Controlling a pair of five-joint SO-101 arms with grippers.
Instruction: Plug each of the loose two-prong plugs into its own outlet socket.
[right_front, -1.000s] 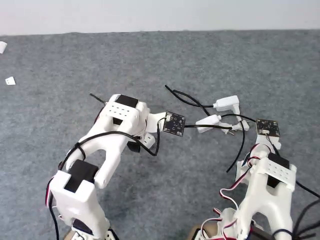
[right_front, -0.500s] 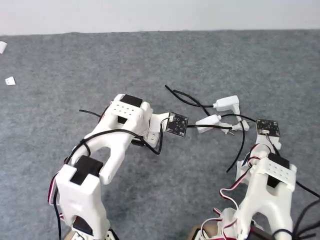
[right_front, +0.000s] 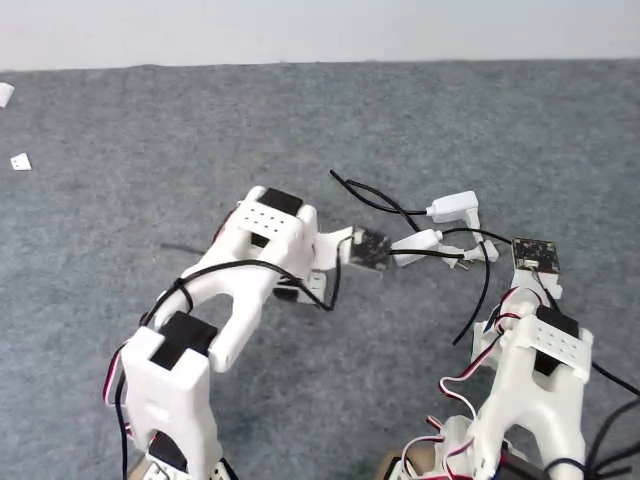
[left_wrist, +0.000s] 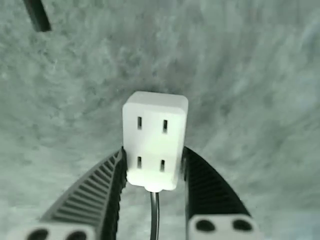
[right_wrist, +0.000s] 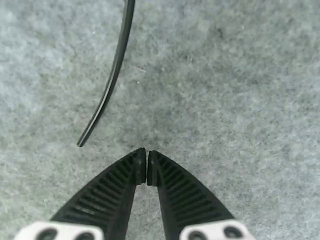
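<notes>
The white outlet socket (left_wrist: 155, 135) is pinched at its cabled end by the left pincer (left_wrist: 152, 155), over the grey worktop (left_wrist: 260, 60); the right pincer (right_wrist: 146, 165), apart from the socket, is pressed together beside a black cable (right_wrist: 112, 75).

grey felt table (right_front: 120, 110), white plug (right_front: 452, 208), 2nd plug (right_front: 418, 245) beside it, black cable (right_wrist: 117, 62), white scrap (right_front: 20, 161)

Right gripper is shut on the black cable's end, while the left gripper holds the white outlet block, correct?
Not quite. The right gripper is shut on nothing; the right wrist view shows the black cable ending apart from its tips. The left gripper does hold the white outlet block.
</notes>
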